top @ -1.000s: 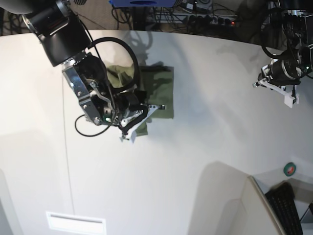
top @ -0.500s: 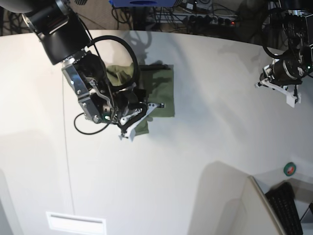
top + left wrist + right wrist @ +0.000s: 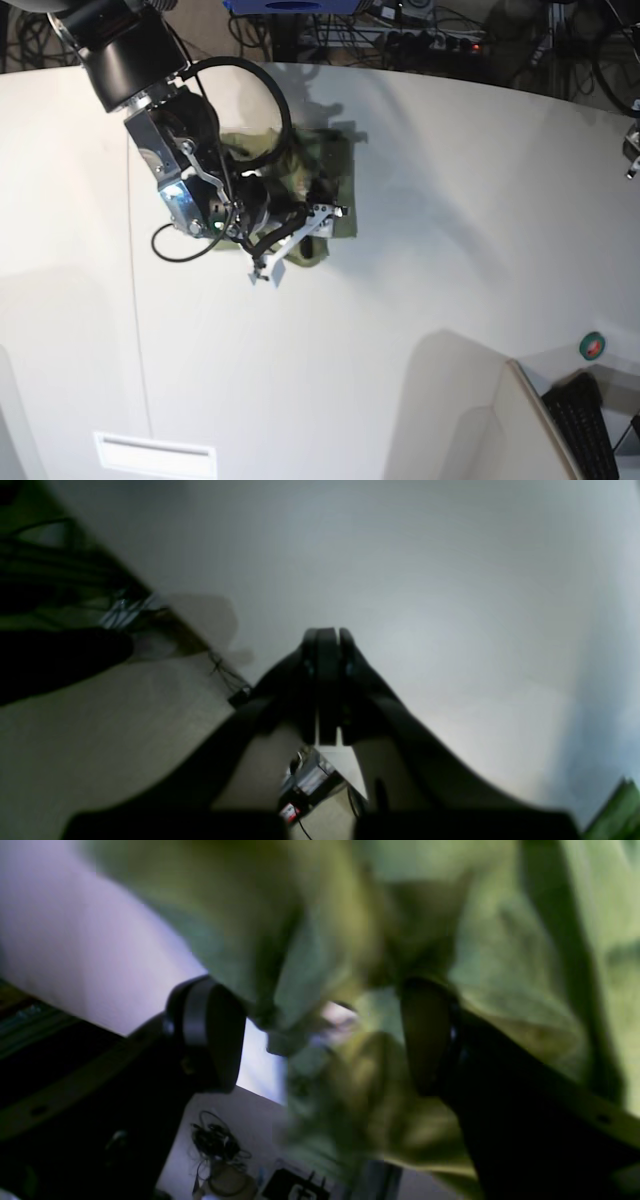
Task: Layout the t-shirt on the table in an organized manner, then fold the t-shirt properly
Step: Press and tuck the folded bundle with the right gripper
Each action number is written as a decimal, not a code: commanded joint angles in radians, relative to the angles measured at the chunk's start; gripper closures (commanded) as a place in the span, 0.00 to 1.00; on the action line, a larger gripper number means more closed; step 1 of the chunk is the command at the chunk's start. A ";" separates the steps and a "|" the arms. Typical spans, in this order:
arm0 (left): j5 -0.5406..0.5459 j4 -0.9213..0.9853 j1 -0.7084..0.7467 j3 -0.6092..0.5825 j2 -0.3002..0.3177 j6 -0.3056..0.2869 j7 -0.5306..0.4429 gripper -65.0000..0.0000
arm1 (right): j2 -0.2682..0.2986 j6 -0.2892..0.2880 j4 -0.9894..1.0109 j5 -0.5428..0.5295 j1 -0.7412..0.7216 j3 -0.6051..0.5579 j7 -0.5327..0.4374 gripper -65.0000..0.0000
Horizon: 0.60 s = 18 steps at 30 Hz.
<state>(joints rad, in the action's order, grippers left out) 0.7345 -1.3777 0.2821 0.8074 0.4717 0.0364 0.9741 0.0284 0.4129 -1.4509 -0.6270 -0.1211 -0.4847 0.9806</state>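
My right pincer [image 3: 300, 240]: jaws stood wide apart over the t-shirt [image 3: 335, 190], one pad [image 3: 207, 1032] at each side of the bunched olive cloth; the wrist view was too blurred to tell whether either pad touched it. Nothing was clamped between them.

My left pincer [image 3: 327, 680]: jaws pressed flat together, nothing between them, held above bare tabletop. In the base view only a sliver of it showed, at the right edge.

T-shirt: olive green, crumpled into a rough folded bundle on the table [image 3: 400, 330], toward its far curved edge. My right arm [image 3: 185, 165] and its looping black cable [image 3: 268, 100] covered much of the bundle's near side, so its outline there could not be read.

Table: off-white, with a thin dark seam line [image 3: 133, 300] running front to back beside my right arm.

Other items: small white rectangular label [image 3: 155, 455] near the front edge; green tape roll [image 3: 593, 346] and black keyboard [image 3: 590, 425] on a lower surface at the corner; tangled cables [image 3: 420, 35] beyond the far edge.
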 commanded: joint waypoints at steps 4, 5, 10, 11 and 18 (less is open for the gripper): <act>0.010 0.016 -0.007 0.004 0.042 -0.005 -0.013 1.00 | -0.006 0.008 -0.018 -0.008 -0.022 -0.062 -0.007 0.32; 0.010 0.016 -0.007 0.005 0.042 -0.005 -0.014 1.00 | -0.008 0.008 -0.018 -0.009 -0.024 -0.093 -0.013 0.33; 0.010 0.016 -0.010 0.051 0.035 -0.005 -0.014 1.00 | -0.069 0.008 -0.020 -0.008 -0.039 -0.185 -0.006 0.33; 0.010 0.016 -0.010 0.054 0.035 -0.005 -0.014 1.00 | -0.069 0.008 -0.032 -0.008 -0.051 -0.214 -0.006 0.33; 0.010 0.017 -0.007 0.060 0.034 -0.005 -0.016 1.00 | -0.012 0.175 -0.251 -0.006 -0.075 -0.259 0.067 0.34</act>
<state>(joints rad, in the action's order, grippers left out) 0.7383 -1.3476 0.2760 0.8566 0.4793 0.0326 0.9726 0.0128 0.5880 -1.6859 -0.6430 -0.1764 -0.7563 1.0561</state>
